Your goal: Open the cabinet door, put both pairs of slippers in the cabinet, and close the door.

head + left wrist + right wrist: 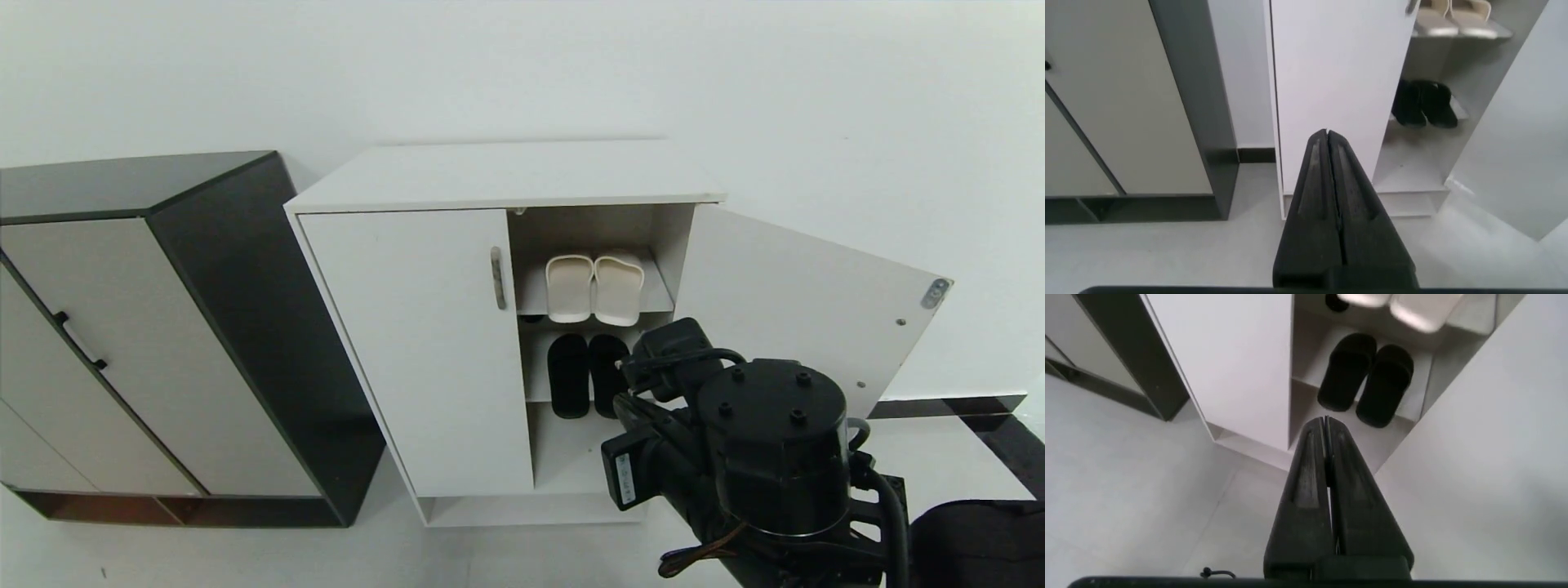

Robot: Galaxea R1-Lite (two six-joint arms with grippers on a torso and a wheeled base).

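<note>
Before the cabinet [506,175], left gripper [1327,135] and right gripper [1327,421] sit closed, empty.

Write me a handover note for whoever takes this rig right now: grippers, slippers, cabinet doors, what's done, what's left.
Left gripper: shut, empty.
Right gripper: shut, empty, in front of the open compartment.
White slippers: side by side on the upper shelf of the white cabinet.
Black slippers: on the shelf below.
Right door: swung wide open. Left door: shut.
Done: door opened, both pairs inside.
Left: close the right door.
</note>
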